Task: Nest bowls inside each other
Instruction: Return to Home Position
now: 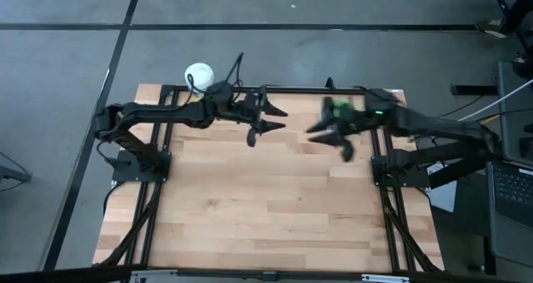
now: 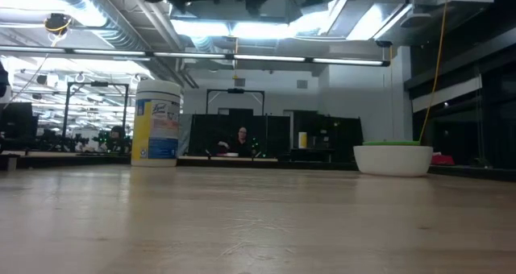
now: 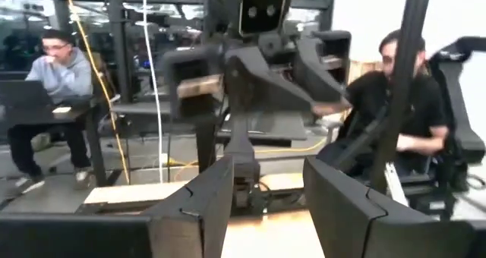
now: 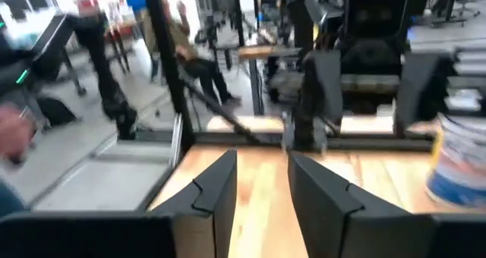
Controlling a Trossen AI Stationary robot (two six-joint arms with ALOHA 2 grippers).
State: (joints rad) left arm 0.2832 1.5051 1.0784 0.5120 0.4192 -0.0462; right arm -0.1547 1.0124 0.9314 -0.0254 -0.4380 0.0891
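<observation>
Both left gripper (image 1: 271,125) and right gripper (image 1: 329,141) hover above the table (image 1: 266,216), fingers spread, empty. Nested bowls (image 2: 393,159), green inside white, sit nearby.

the right gripper (image 4: 260,171) holds its dark fingers (image 4: 215,193) apart over the wooden worktop (image 4: 380,174). the left arm (image 4: 319,91) stands opposite, with a labelled container (image 4: 458,163) beside it. beyond, blurred, perhaps a seated person (image 4: 186,42).

left arm (image 1: 166,115), right arm (image 1: 441,129) — dark, jointed; black cable (image 1: 236,69); small green light (image 1: 376,112) on right; claw fingers (image 3: 201,205) angular
</observation>
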